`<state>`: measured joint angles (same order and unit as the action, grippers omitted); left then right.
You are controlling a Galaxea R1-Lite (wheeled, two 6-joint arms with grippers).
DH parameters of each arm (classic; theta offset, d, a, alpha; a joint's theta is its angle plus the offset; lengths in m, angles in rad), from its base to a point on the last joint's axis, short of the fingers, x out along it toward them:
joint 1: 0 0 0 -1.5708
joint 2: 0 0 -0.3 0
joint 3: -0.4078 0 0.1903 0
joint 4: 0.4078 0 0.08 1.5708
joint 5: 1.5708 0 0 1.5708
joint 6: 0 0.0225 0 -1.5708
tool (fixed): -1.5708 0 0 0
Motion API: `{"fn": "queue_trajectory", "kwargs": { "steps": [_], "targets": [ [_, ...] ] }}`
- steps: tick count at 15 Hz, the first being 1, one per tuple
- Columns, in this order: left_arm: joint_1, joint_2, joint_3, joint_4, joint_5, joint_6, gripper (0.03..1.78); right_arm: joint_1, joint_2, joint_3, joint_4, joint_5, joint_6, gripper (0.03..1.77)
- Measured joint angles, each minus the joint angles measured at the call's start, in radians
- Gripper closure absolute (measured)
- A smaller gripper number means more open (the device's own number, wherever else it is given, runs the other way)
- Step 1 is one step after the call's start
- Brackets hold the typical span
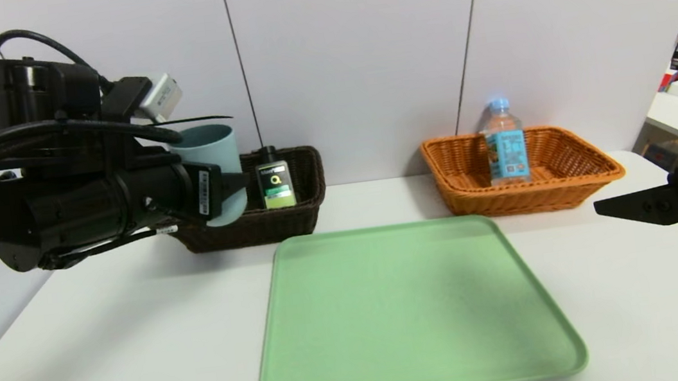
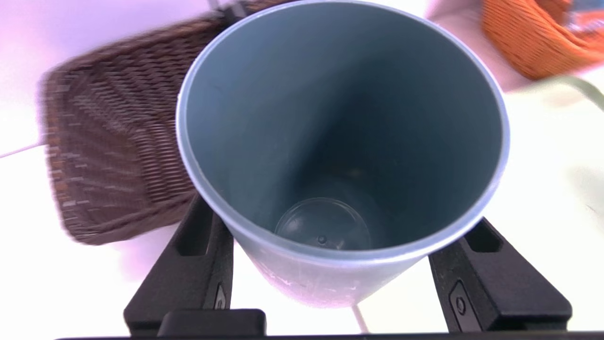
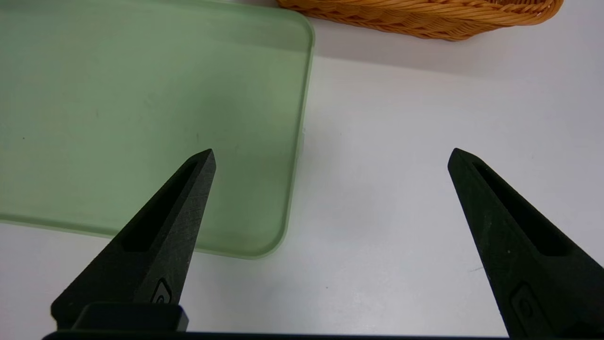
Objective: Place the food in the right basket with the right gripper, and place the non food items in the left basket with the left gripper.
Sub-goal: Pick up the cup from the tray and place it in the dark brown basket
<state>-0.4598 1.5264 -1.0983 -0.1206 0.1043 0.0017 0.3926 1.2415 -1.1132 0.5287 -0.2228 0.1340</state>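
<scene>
- Gripping the matte blue-grey cup (image 2: pixel 339 141) between our left gripper (image 1: pixel 229 188)'s two pointed black fingers (image 2: pixel 188 274), we are holding it upright and lifted off the table (image 1: pixel 108 361), just in front of the left basket (image 1: pixel 291 222); the cup is smooth, tapered, handleless and hollow, with only a faint round mark at its bottom.
- We are looking at the left basket as a dark brown wicker rectangle with flared, tightly woven sides, sitting near the table's far edge, left of centre; the black pump bottle (image 1: pixel 275 182) with its green label is standing upright inside it.
- We are seeing the right basket (image 1: pixel 570 178), the same flared weave in orange-tan, near the far edge toward the right; the clear plastic water bottle (image 1: pixel 505 144), blue-labelled and light-blue-capped, is standing upright in it.
- We are keeping our right gripper (image 3: pixel 330 156) hovering above the table's right edge, its tapered matte fingers spread wide apart with nothing between them.
- We are facing a smooth pale green tray (image 1: pixel 411 304) with rounded corners and a low raised rim, lying flat mid-table in front of both baskets.
</scene>
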Motion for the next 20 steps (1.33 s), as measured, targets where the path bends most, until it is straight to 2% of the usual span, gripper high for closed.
{"fn": "queue_trajectory", "kwargs": {
  "steps": [4, 9, 16, 20],
  "targets": [
    [0.099, 0.06, -0.067, -0.014, -0.002, -0.003, 0.69, 0.0, -0.002, 0.005, 0.0, 0.005, 0.0, 0.1],
    [0.213, 0.229, -0.218, -0.035, -0.035, -0.003, 0.69, 0.001, -0.009, 0.011, 0.0, 0.006, 0.0, 0.1],
    [0.263, 0.476, -0.392, -0.067, -0.039, 0.0, 0.69, 0.001, -0.018, 0.02, 0.002, 0.007, 0.0, 0.1],
    [0.268, 0.55, -0.436, -0.067, -0.039, -0.001, 0.69, 0.0, -0.016, 0.025, 0.0, 0.011, 0.0, 0.1]
  ]
}}
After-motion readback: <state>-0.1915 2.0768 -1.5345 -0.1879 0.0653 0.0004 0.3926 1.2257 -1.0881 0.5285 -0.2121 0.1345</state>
